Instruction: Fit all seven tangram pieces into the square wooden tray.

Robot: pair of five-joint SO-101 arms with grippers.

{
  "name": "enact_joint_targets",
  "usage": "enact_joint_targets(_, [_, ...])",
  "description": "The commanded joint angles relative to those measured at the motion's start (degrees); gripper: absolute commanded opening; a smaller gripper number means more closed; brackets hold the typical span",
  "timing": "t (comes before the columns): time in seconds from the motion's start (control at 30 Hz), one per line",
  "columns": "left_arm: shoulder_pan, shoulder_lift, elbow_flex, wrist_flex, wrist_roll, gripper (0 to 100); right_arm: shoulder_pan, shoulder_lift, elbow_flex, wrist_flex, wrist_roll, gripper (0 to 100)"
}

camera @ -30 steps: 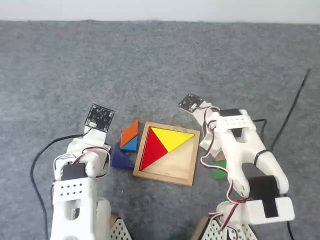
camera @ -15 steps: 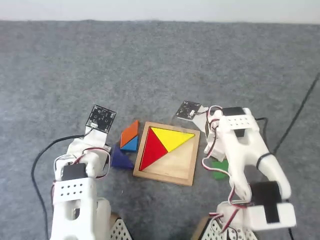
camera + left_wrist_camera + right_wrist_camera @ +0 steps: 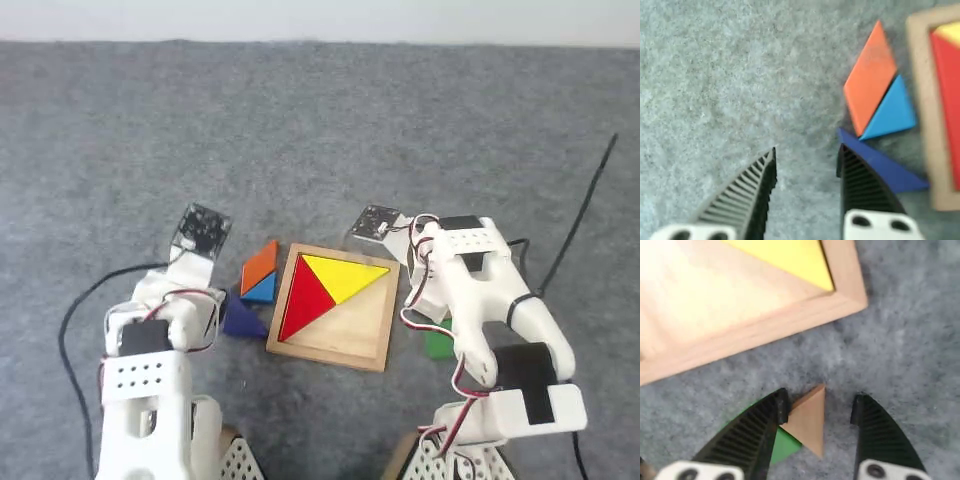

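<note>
A: Wooden tray (image 3: 330, 351), where does it sit?

B: On the grey table (image 3: 300, 130), between the two arms and turned a little askew.

A: What is left of the tray?

B: The left hand (image 3: 807, 151) hangs over bare table there, its fingers spread apart and holding nothing. The dark blue triangle (image 3: 240, 320) lies just off the tray's left corner on the arms' side. It is close by one finger, though I cannot tell whether they touch. Beyond it the orange parallelogram (image 3: 260, 266) and the light blue triangle (image 3: 263, 289) lie edge to edge, just beside the tray's left rim.

A: And inside the tray?

B: The red triangle (image 3: 303, 295) lies along the left rim and the yellow triangle (image 3: 343, 275) along the far rim. They meet along one edge. The remaining floor is bare wood.

A: Right of the tray?

B: The right hand (image 3: 820, 399) is low over the table just beside the right rim. Its fingers are open, with the tan triangle (image 3: 810, 420) lying between them. The green piece (image 3: 785, 445) touches that triangle, partly under one finger.
</note>
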State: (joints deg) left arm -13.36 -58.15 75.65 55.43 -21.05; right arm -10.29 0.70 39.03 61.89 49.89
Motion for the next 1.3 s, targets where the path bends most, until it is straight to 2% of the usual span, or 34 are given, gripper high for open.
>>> enact_joint_targets(0.0, [5.0, 0.4, -8.8, 5.8, 3.9, 23, 1.0, -2.7, 0.1, -2.1, -6.7, 22.6])
enact_joint_targets(0.13, [12.1, 0.4, -11.1, 6.8, 7.2, 27, 4.4, -9.6, 4.5, -6.1, -10.3, 22.6])
enact_joint_targets(0.27, [12.9, 6.2, -13.1, 5.5, 9.2, 29, 5.2, -15.8, 14.6, -16.4, -12.4, 22.6])
enact_joint_targets(0.4, [12.9, 20.7, -18.8, 0.9, 8.6, 29, 4.4, -20.1, 18.3, -18.7, -12.0, 22.6])
enact_joint_targets(0.47, [12.6, 29.3, -23.4, 0.1, 4.9, 29, 4.4, -20.4, 19.0, -18.8, -11.8, 22.6])
enact_joint_targets(0.6, [11.5, 44.0, -31.5, -0.3, -8.3, 29, 4.4, -20.4, 19.5, -19.8, -11.8, 22.6])
enact_joint_targets(0.8, [6.0, 59.9, -40.9, -4.3, -18.3, 29, 4.4, -20.4, 19.5, -20.0, -11.9, 22.6])
enact_joint_targets(1.03, [6.4, 63.4, -44.4, -4.2, -19.3, 25, 4.4, -20.4, 19.6, -20.2, -11.8, 22.6])
enact_joint_targets(1.27, [11.2, 63.7, -44.0, -5.2, -19.2, 24, 4.4, -20.4, 19.6, -20.2, -11.8, 22.6])
